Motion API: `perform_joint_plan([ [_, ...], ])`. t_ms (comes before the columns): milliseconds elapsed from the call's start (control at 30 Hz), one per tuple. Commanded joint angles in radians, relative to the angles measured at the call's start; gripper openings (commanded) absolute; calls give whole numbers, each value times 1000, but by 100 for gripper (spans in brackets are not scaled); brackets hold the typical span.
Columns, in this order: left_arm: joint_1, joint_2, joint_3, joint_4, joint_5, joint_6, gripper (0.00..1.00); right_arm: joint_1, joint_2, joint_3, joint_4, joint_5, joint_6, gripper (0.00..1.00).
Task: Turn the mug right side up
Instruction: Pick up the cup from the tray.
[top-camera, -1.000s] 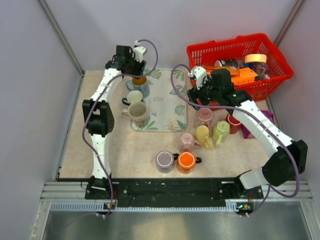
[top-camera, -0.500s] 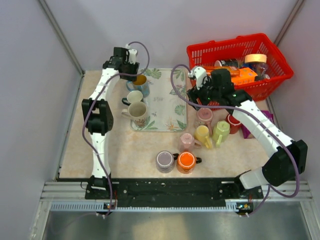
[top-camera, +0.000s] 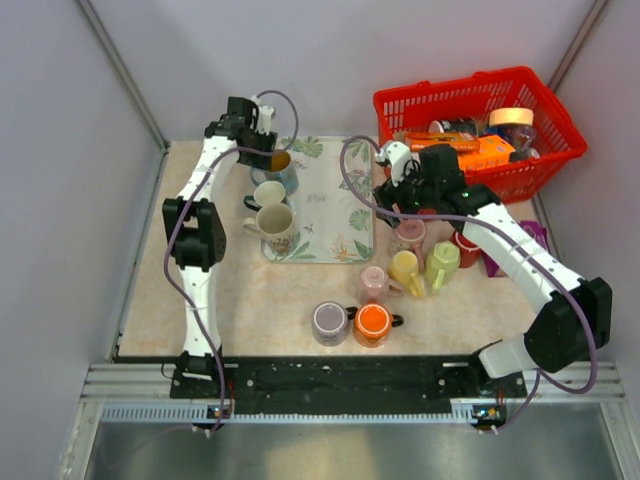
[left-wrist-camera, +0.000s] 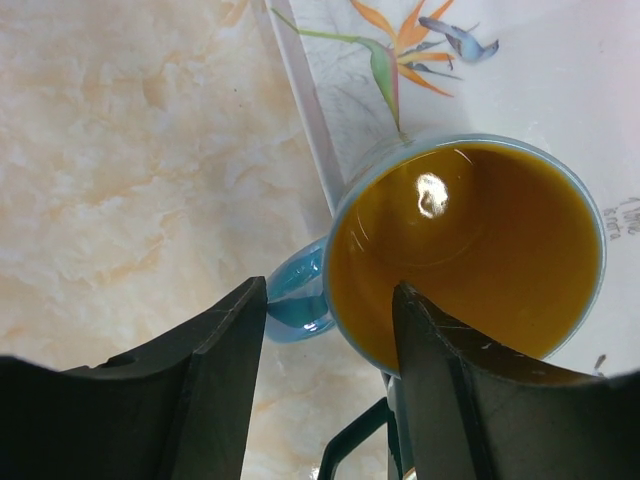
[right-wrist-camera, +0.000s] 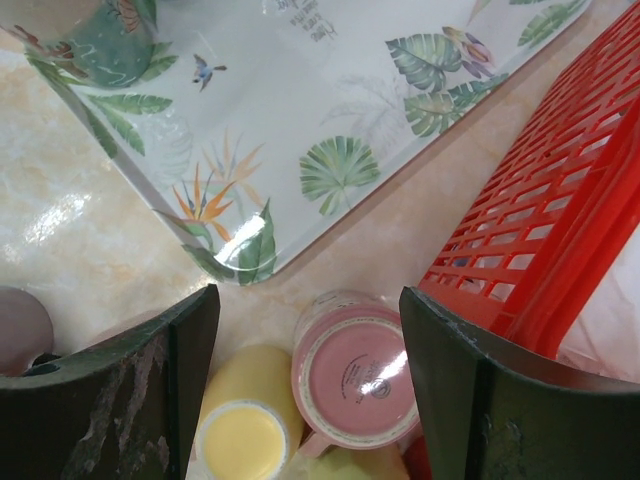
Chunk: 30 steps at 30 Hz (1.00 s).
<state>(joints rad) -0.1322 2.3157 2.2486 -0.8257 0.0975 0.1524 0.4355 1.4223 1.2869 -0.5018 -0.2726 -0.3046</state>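
An upside-down pink mug (right-wrist-camera: 355, 375) (top-camera: 408, 235) stands on the table between the tray and the red basket, its base facing up. My right gripper (right-wrist-camera: 308, 300) (top-camera: 398, 200) hangs open above it, fingers apart on either side, touching nothing. A blue mug (left-wrist-camera: 470, 245) (top-camera: 281, 167) with an orange inside stands upright on the floral tray (left-wrist-camera: 560, 70) (top-camera: 335, 205). My left gripper (left-wrist-camera: 328, 290) (top-camera: 264, 148) is open just above the mug's rim and blue handle, holding nothing.
A white mug (top-camera: 268, 193) and a beige mug (top-camera: 275, 222) also stand on the tray. Yellow (top-camera: 405, 268), green (top-camera: 442, 262), red (top-camera: 466, 245), pink (top-camera: 373, 284), grey (top-camera: 329, 322) and orange (top-camera: 372, 322) mugs crowd the table. The red basket (top-camera: 480, 115) sits back right.
My left gripper has come down lower over the blue mug. My right gripper has shifted slightly forward over the pink mug.
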Motion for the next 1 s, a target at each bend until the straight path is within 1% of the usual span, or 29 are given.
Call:
perform_joint_plan([
  [0,-1,-85,-50,-44,41,51,58,-7,-46,-15,34,-22,25,73],
  [200,0,-73,-37,-58,64,162,55,-7,-59,-26,34,-19,33,73],
  [433,0,-33,28,-81,70,236,52,-9,-69,-32,36,-14,50,73],
  [567,0,-12,62,-49,99,222,45,-9,-68,-37,35,-13,55,73],
  [733,0,19,94,-23,156,170,32,-9,-60,-29,34,-11,59,73],
  [833,0,37,104,-24,151,128,26,-7,-62,-29,35,-10,58,73],
  [967,-1,48,105,-18,145,73,25,-9,-66,-35,37,-10,58,73],
])
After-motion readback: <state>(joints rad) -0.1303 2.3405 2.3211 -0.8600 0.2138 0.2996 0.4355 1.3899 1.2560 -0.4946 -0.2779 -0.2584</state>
